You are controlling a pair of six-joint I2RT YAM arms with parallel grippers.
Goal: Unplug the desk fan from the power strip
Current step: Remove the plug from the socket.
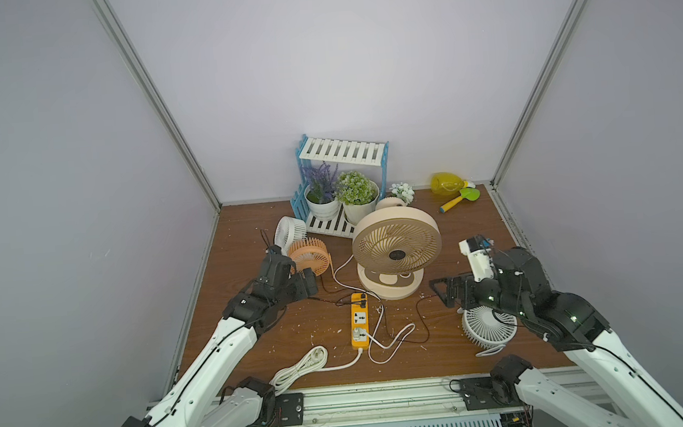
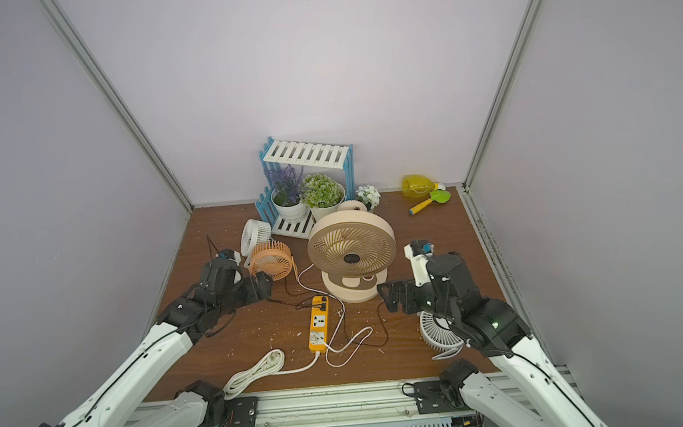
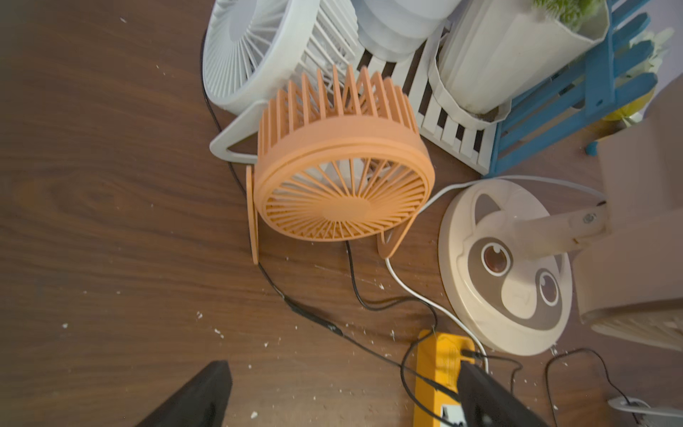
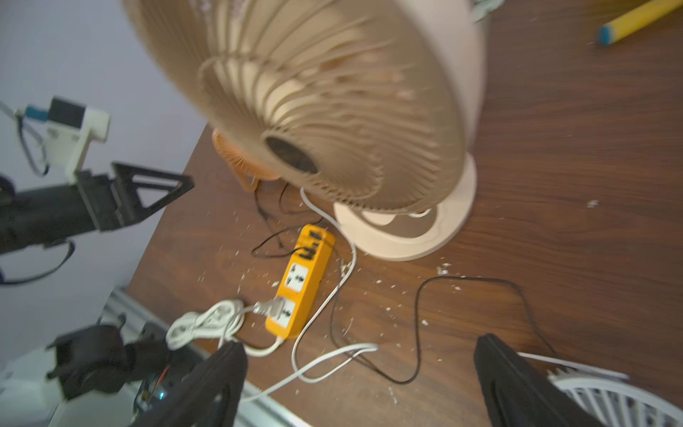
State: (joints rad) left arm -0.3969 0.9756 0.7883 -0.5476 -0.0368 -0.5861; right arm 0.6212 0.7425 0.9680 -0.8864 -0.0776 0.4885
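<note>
Plug removal: pin the strip, then pull straight

Spread as wide as it goes and holding nothing, the left tool (image 3: 343,366) hangs over the table (image 1: 449,222) at 10 o'clock from the power strip (image 1: 358,319). The right tool (image 4: 360,342) is just as wide and just as empty at the strip's 3 o'clock, with a small white fan (image 1: 488,324) lying under its arm. Neither has begun a grasp.

The strip lies mid-table, running 12 to 6. Its far end is just beside the base of the big beige desk fan (image 1: 396,243) at 1 o'clock, and its thick white cord (image 1: 301,363) is coiled at 8 o'clock. A white plug (image 4: 271,307) sits in the near socket, and black plugs (image 4: 312,246) sit in the USB row at the far end. A thin white lead (image 4: 354,350) comes from behind the beige fan and runs down the strip's 3 o'clock side. That makes the white plug probably the fan's, though the join is not clear to see.

Trace that lead first. The bar looks light and would likely lift with the plug, so one tool should press on the bare far socket face. The other should close on the plug's body, never the cable, and draw straight off the socket without rocking. Thin black leads (image 4: 417,325) lie around the strip, and a snagged finger could tip the orange fan (image 3: 343,177)
</note>
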